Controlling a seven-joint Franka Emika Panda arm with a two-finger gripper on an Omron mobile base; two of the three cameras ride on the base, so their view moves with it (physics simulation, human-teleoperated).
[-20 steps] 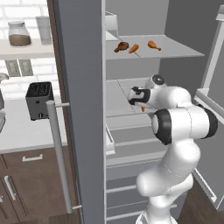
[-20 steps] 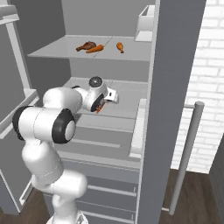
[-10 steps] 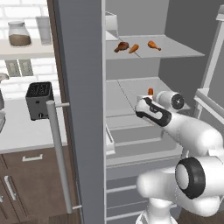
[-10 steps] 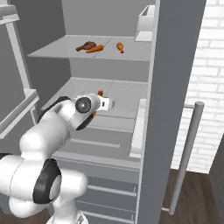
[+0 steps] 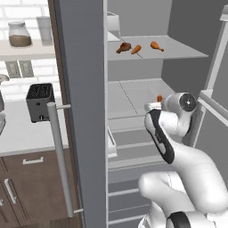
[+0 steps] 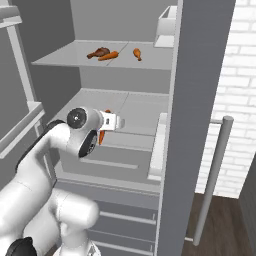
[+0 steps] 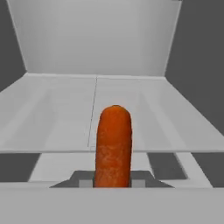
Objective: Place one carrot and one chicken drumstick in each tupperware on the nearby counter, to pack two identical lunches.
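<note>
Hand (image 7: 113, 183) clamped on one carrot (image 7: 113, 146), which stands up between the finger tips in the hand view and reaches out ahead of the hand over a pale fridge shelf (image 7: 52, 118). From the right base view the same carrot (image 6: 102, 134) shows as an orange stick hanging just below the hand (image 6: 111, 121), with its upper tip peeking above. From the left base view only a small orange tip (image 5: 159, 98) pokes up above the hand (image 5: 153, 106).

Counting what is on show: two carrots in all, one held and a second carrot (image 5: 136, 49) lying on the upper fridge shelf (image 5: 178, 49), above the hand and farther back. Two chicken drumsticks lie on that same shelf. The first drumstick (image 5: 124, 46) lies just beside the loose carrot; the other drumstick (image 5: 156, 45) lies a little apart on the carrot's far side. In the right base view the order reads drumstick (image 6: 98, 52), carrot (image 6: 108, 56), drumstick (image 6: 136, 53) along the shelf, all above the hand.

One open fridge door (image 5: 82, 89) stands to the hand's left, with a long bar handle (image 5: 60, 156). Beyond it, well off to the left of the hand, the tabletop (image 5: 22, 133) carries one dark toaster (image 5: 40, 102). Above that, a wall shelf (image 5: 26, 48) holds one jar (image 5: 19, 34) with brown contents and one pale tumbler (image 5: 45, 30).
</note>
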